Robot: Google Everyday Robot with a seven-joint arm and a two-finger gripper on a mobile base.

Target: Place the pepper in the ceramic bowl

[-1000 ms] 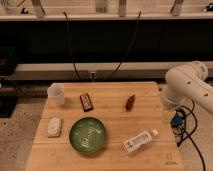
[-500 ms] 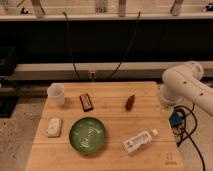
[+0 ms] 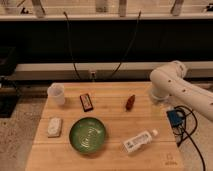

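Note:
The pepper point(image 3: 130, 102), small and dark red-brown, lies on the wooden table point(image 3: 110, 160) right of centre, towards the back. The green ceramic bowl point(image 3: 87, 135) sits at the front, left of centre, with nothing in it. The white arm point(image 3: 170, 82) shows, bent over the table's back right corner, a short way right of the pepper. My gripper is at the arm's end, above the table, its jaws set wide. Nothing has been picked up from the table.
A white plastic cup point(image 3: 56, 93) stands at the back left, with a flat black-and-red packet point(image 3: 86, 102) beside it. A white sponge point(image 3: 54, 126) lies at the left edge and a white bottle point(image 3: 138, 142) on its side at the front right. A blue box with cables point(image 3: 175, 118) hangs off the right edge.
The white arm has shifted a little to the left, over the table's right corner. The things on the table have not moved.

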